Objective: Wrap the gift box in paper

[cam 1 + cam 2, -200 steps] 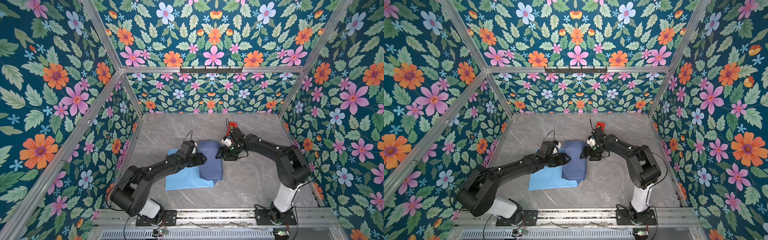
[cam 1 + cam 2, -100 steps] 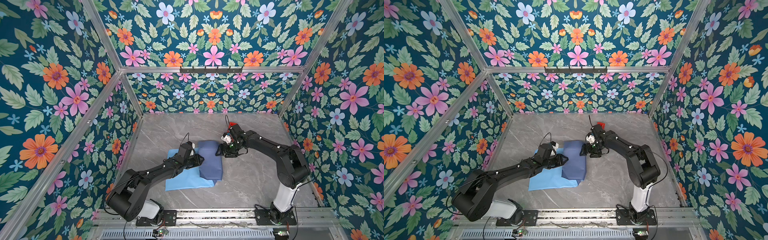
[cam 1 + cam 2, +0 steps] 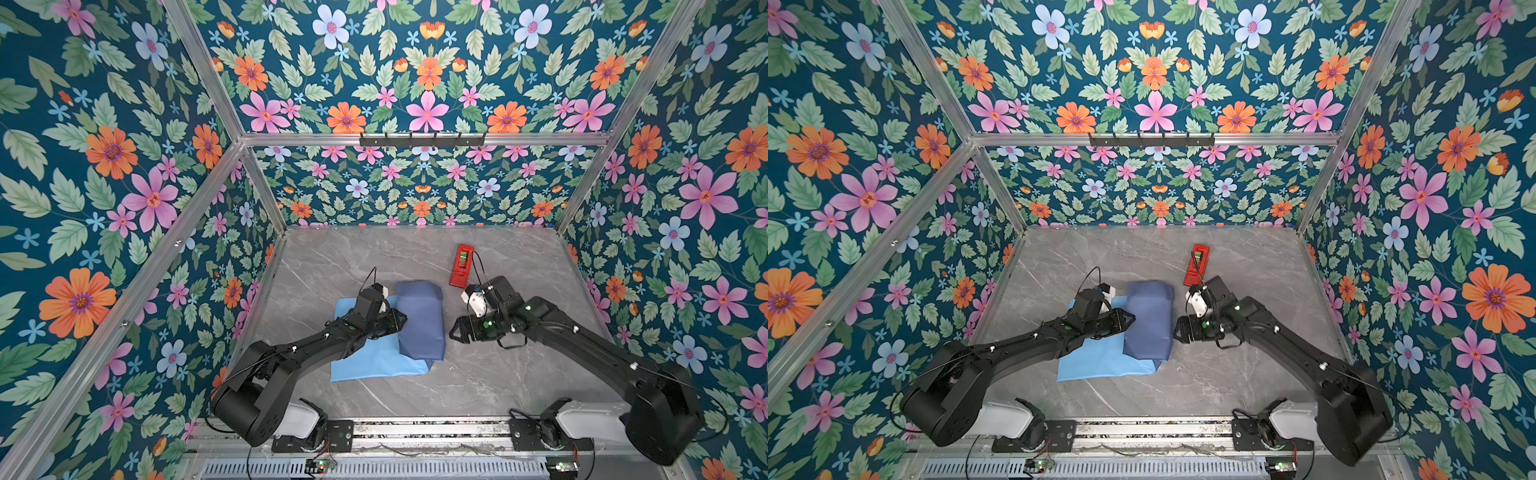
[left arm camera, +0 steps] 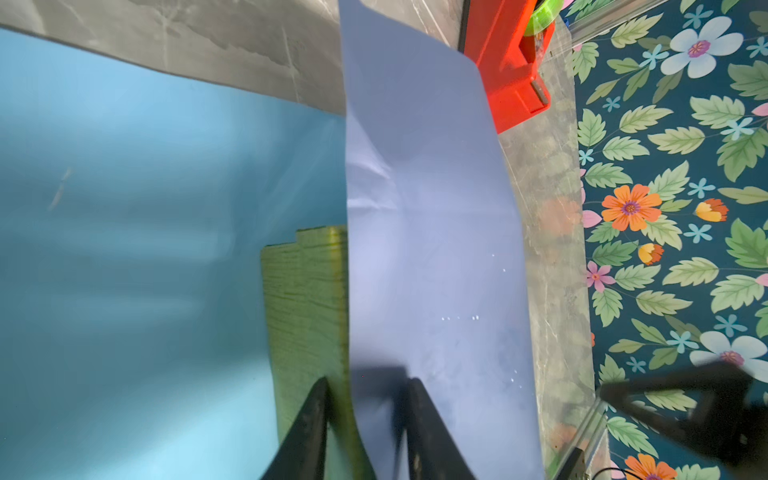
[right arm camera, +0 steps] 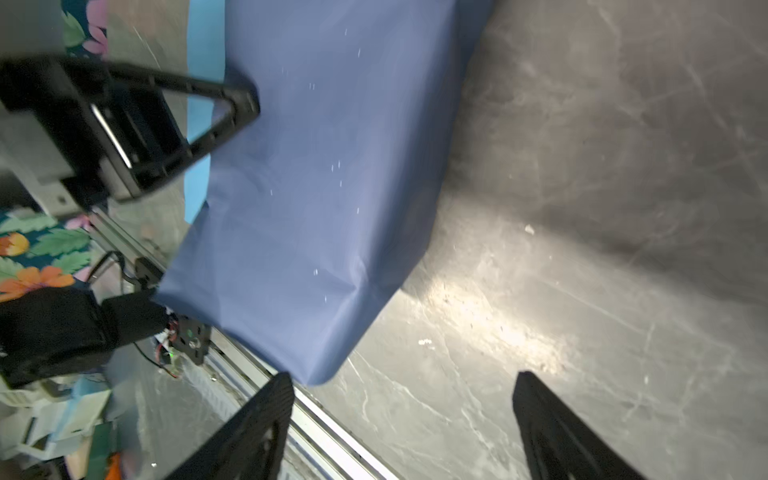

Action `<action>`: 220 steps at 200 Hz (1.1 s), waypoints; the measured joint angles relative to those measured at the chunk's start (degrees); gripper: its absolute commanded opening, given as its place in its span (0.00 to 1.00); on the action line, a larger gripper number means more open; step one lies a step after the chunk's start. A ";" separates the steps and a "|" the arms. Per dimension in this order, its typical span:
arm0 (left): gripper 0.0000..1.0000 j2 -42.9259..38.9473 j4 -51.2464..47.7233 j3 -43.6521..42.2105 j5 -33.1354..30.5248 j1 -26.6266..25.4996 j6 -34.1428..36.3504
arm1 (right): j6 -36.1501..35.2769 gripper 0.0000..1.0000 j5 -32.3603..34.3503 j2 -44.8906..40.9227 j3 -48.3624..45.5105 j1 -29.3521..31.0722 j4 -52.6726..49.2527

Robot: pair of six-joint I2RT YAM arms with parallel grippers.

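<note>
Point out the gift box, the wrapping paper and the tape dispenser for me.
gift box (image 4: 305, 316): left wrist view, its exposed olive-green face.
paper (image 3: 419, 320): in a top view, the slate-blue flap folded over the box.
red tape dispenser (image 3: 461, 267): in a top view, middle of its body.

Slate-blue paper (image 3: 419, 320) drapes over olive gift box (image 4: 305, 307), sky-blue remainder lying flat.

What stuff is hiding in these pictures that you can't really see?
1. Box: in both top views the paper's dark flap covers it; only the left wrist view shows a green side.
2. Red tape holder: the left wrist view's edge cuts off part.
3. Left fingers: blurred in the left wrist view, so whether they pinch the paper is unclear.
</note>
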 measured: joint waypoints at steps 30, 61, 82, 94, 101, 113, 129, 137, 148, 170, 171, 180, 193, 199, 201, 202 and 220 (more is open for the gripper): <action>0.27 0.33 0.20 0.22 -0.15 -0.02 0.04 | 3.30 0.86 9.84 -7.04 -11.28 12.07 7.08; 0.27 0.26 0.20 0.20 -0.31 -0.02 0.26 | 6.32 0.88 22.03 -6.32 -18.25 24.92 16.79; 0.27 0.17 0.46 -0.02 -0.39 -0.02 0.42 | 8.94 0.90 28.68 -3.30 -21.40 28.96 24.61; 0.27 0.17 0.76 -0.13 -0.46 -0.02 0.44 | 9.92 0.90 32.09 -0.85 -21.97 31.08 28.72; 0.27 0.20 1.05 -0.22 -0.55 -0.02 0.48 | 10.45 0.90 33.70 0.46 -22.01 32.13 31.04; 0.27 0.17 1.42 -0.42 -0.59 -0.02 0.68 | 10.49 0.90 36.61 2.49 -21.99 33.99 34.82; 0.27 0.11 1.66 -0.57 -0.66 -0.02 0.83 | 10.91 0.90 40.02 5.09 -21.99 36.06 39.45; 0.27 0.04 1.68 -0.61 -0.74 -0.02 0.85 | 11.63 0.90 41.75 6.03 -22.03 36.59 41.05; 0.27 0.00 1.77 -0.68 -0.76 -0.02 0.87 | 12.28 0.90 44.09 7.04 -22.32 36.83 43.10; 0.27 0.02 1.95 -0.76 -0.79 -0.02 0.90 | 14.56 0.89 49.22 8.26 -22.62 36.94 44.83; 0.27 0.02 1.95 -0.76 -0.79 -0.02 0.90 | 14.67 0.89 49.42 8.31 -22.60 36.94 44.89; 0.27 0.07 2.01 -0.76 -0.74 -0.02 0.90 | 15.39 0.88 51.41 8.59 -22.58 36.98 45.33; 0.27 0.20 2.14 -0.74 -0.74 -0.02 0.96 | 16.83 0.87 54.07 8.92 -22.38 36.98 45.44; 0.27 0.31 2.29 -0.66 -0.74 -0.02 1.03 | 17.75 0.86 55.30 9.09 -22.14 36.98 45.13; 0.27 0.33 2.34 -0.66 -0.74 -0.02 1.05 | 17.94 0.86 55.54 9.14 -22.08 36.98 45.05; 0.27 0.35 2.36 -0.66 -0.74 -0.02 1.05 | 18.10 0.86 55.82 9.18 -22.01 36.98 44.96; 0.26 0.50 2.58 -0.63 -0.72 -0.02 1.07 | 20.31 0.83 58.27 9.27 -21.51 36.98 43.21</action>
